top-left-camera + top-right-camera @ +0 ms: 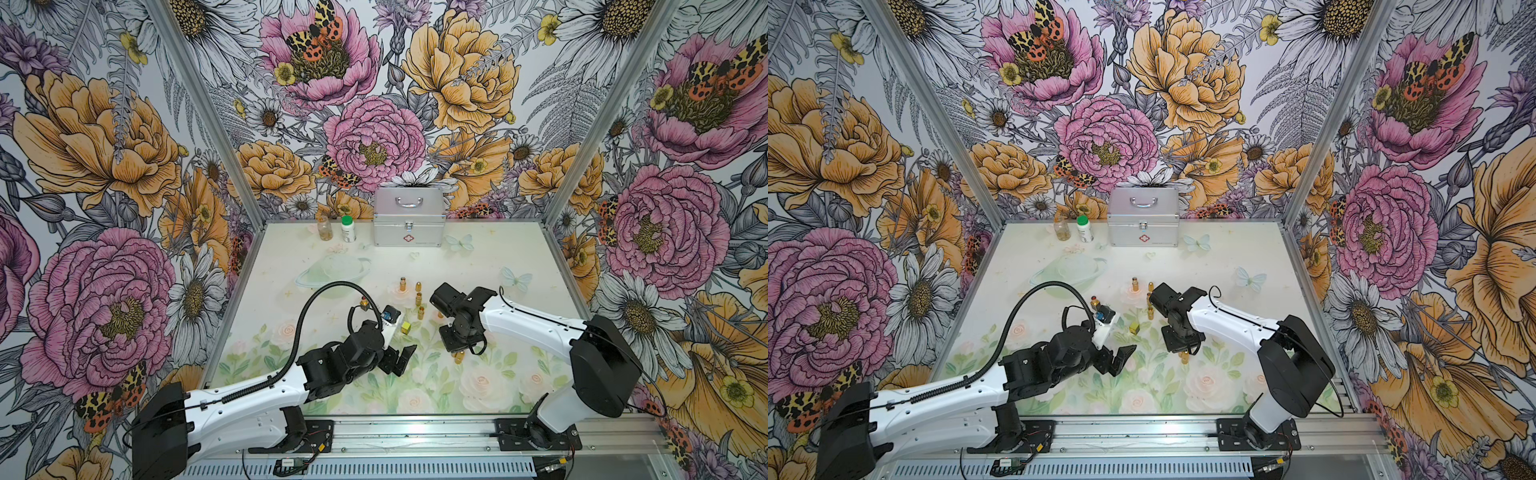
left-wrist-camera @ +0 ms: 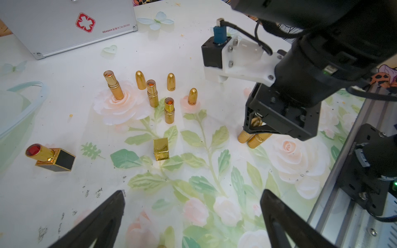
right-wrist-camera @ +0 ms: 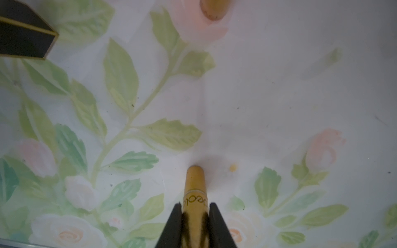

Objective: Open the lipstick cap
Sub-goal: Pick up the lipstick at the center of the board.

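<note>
Front-centre of table (image 1: 478, 266): right gripper (image 3: 194, 205) pinched on gold lipstick (image 3: 194, 180), grip plain in right wrist view; both top views show only tube end below gripper body. Left gripper (image 2: 193, 193) spread wide.

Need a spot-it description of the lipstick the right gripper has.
Start at the silver first-aid case at the back and come forward past the standing gold lipsticks. The right gripper is shut on a round gold lipstick; it alone is held.
</note>
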Controlling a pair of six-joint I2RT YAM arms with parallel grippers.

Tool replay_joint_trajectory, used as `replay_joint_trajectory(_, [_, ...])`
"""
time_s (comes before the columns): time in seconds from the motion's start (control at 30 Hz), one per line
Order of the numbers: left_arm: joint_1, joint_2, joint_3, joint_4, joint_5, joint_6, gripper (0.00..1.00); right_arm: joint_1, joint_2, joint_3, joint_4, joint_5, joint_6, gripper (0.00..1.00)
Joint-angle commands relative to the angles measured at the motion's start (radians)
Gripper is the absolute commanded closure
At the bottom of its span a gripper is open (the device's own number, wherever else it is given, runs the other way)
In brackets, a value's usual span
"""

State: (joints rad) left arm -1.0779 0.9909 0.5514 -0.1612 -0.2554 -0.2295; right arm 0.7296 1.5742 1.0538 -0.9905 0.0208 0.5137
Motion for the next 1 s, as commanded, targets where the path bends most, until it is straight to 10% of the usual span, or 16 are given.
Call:
replay_joint_trajectory(0.0, [-0.005,0.003,0.021,0.013,-0.037,0.031,0.01,0.007,-0.020,0.057,0.013,-0.019,0.002,0.78])
replay_joint_trajectory(0.33, [0.096,0.062,-0.004,0.152,0.164,0.105,0.03,-0.002,-0.064,0.165,-0.053,-0.087,0.016,0.78])
replay_joint_trajectory(0.97, [0.109,0.442,-0.021,0.607,0.371,0.246,0.48,-0.037,-0.106,0.279,-0.103,-0.226,0.042,0.79])
